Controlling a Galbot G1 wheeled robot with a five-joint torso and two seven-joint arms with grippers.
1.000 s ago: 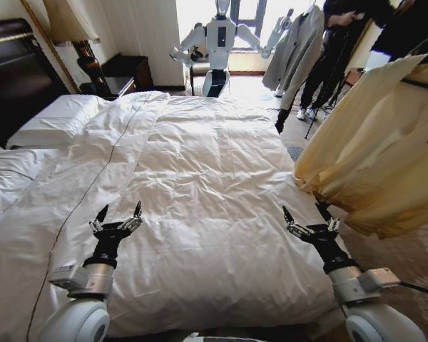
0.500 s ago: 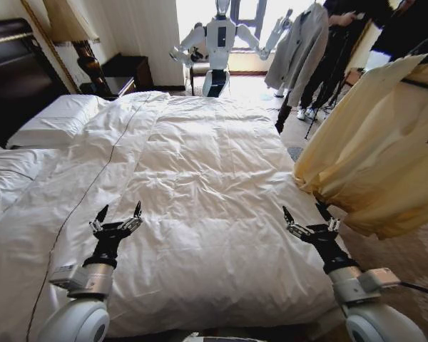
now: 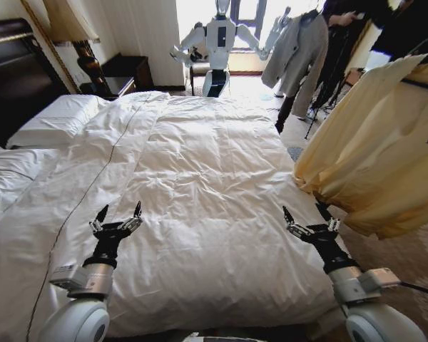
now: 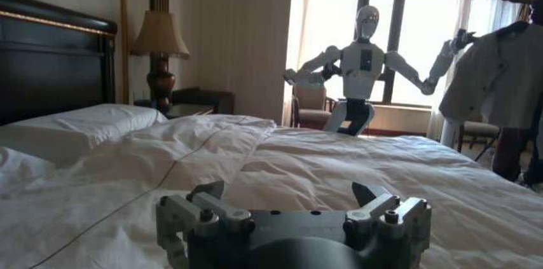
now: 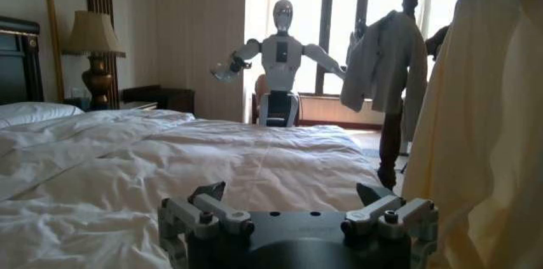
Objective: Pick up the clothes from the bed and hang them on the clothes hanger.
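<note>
bed [image 3: 200, 178] carries no garment on its duvet; pillows [image 3: 53, 117] lie at the left by the headboard [image 3: 7, 71]. left gripper [image 3: 118, 211] hovers low over the near-left part of the duvet, claw wide, holding nothing. right gripper [image 3: 307, 212] hovers over the near-right edge of the bed, claw wide, also holding nothing. the clothes [image 3: 381, 153] hang at far right, off the bed, draped from a black hanger [image 3: 422, 84] near the top.

judgement: task looks essentially done, garment up and both claws free; at most, retreat is left.

room: open duvet ahead and between the arms. right gripper sits just beside the garment's hem, so the right side is tight. another robot [image 3: 217, 43] and a grey coat [image 3: 299, 50] stand close together beyond the far edge.
</note>
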